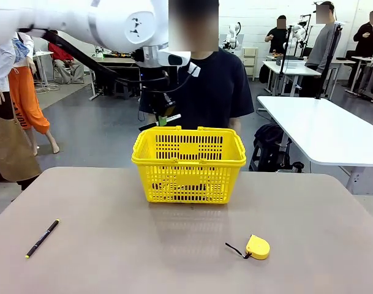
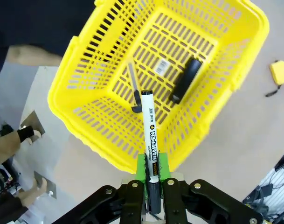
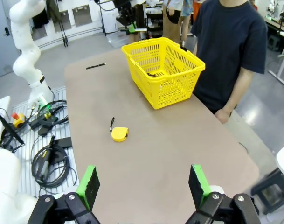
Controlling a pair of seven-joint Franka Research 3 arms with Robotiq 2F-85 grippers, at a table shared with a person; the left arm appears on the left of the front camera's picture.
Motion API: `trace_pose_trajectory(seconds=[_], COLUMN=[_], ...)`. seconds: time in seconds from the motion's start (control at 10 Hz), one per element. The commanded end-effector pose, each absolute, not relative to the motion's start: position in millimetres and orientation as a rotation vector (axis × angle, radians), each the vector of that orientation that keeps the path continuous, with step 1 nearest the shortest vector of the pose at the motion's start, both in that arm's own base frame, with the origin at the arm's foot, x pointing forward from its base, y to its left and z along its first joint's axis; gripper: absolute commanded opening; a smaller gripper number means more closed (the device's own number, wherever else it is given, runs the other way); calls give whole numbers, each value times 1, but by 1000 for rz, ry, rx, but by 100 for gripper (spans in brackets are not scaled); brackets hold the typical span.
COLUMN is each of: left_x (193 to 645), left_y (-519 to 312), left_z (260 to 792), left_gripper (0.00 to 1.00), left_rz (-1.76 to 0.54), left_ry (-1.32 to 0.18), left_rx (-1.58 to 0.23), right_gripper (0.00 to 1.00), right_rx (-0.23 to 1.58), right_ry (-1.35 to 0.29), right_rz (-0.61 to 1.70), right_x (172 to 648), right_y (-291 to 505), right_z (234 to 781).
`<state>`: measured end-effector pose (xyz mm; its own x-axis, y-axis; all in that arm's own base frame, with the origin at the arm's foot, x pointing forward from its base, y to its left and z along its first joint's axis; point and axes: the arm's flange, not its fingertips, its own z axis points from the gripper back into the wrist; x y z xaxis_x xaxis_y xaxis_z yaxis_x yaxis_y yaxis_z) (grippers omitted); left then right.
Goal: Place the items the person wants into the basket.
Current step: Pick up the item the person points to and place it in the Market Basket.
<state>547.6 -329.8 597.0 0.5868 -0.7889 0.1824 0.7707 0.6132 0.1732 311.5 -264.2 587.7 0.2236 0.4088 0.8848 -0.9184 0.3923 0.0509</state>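
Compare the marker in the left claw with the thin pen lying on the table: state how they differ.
The marker has a white printed barrel with a black cap; the pen is black with a yellow tip. The marker is thicker, the pen slim. The marker is clamped in the left claw above the basket; the pen lies loose on the table, well outside the basket. Both are long, straight writing tools.

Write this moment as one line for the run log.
left end effector: shut on marker, above basket | right end effector: open, holding nothing | in basket: stapler, box cutter
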Motion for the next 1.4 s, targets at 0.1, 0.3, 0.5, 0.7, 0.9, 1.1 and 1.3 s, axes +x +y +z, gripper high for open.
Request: trace_pose_trajectory(seconds=[0.1, 0.3, 0.5, 0.7, 0.9, 1.1, 1.3], left_x=[566, 563, 563, 563, 568, 581, 587], left_y=[-353, -336, -336, -336, -341, -334, -338], left_z=[604, 594, 594, 594, 593, 567, 548], left_gripper=[0, 0, 0, 0, 12, 12, 12], left_rz=[-892, -904, -904, -904, -900, -946, -1023], left_ry=[-251, -251, -251, -251, -251, -233, -215], left_rx=[63, 65, 65, 65, 55, 75, 67], right_gripper=[100, 100, 100, 100, 100, 100, 100], right_rx=[679, 679, 679, 679, 679, 679, 679], right_ry=[-948, -948, -948, -948, -948, -948, -948], right_rz=[1026, 1026, 1026, 1026, 1026, 1026, 1026], right_x=[313, 313, 313, 313, 313, 313, 313], right_y=[-266, -266, -266, -266, -266, -266, -266], right_z=[588, 588, 588, 588, 588, 588, 588])
